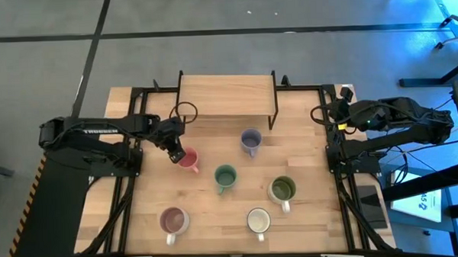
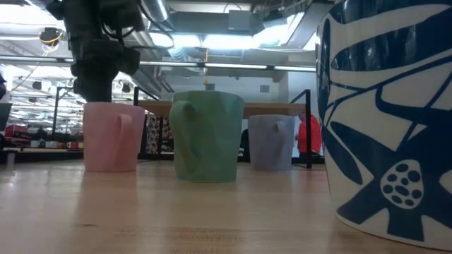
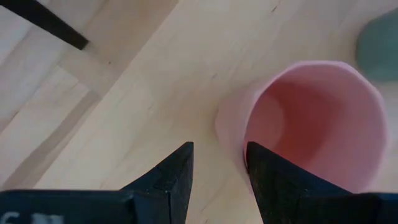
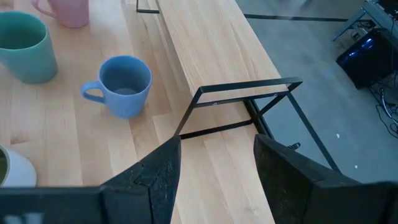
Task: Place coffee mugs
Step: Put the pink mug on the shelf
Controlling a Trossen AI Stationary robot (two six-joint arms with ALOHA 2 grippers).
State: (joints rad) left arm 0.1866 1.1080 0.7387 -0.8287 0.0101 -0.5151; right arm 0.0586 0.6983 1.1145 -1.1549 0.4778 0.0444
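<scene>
1. While the left gripper hangs directly over the pink mug, its jaws stand narrowly parted and empty, and in the left wrist view one finger sits at the mug's rim with the other outside the wall.
2. That straddle is the relation that matters: the pink mug lies just to the right of the fingers, upright, mouth open upward, so its wall runs between the two fingers rather than beside them.
3. I judge a rim pinch is being set up; the jaws look not yet closed on the wall.
4. The pink mug stands on the wooden table, left of centre, just near of the raised wooden shelf.
5. The left arm is plainly nearer; the right gripper waits at the table's far right edge, its jaws open and holding nothing.
6. Other mugs stand apart: lavender, teal-green, olive-green, white and the white one with a mauve inside.
</scene>
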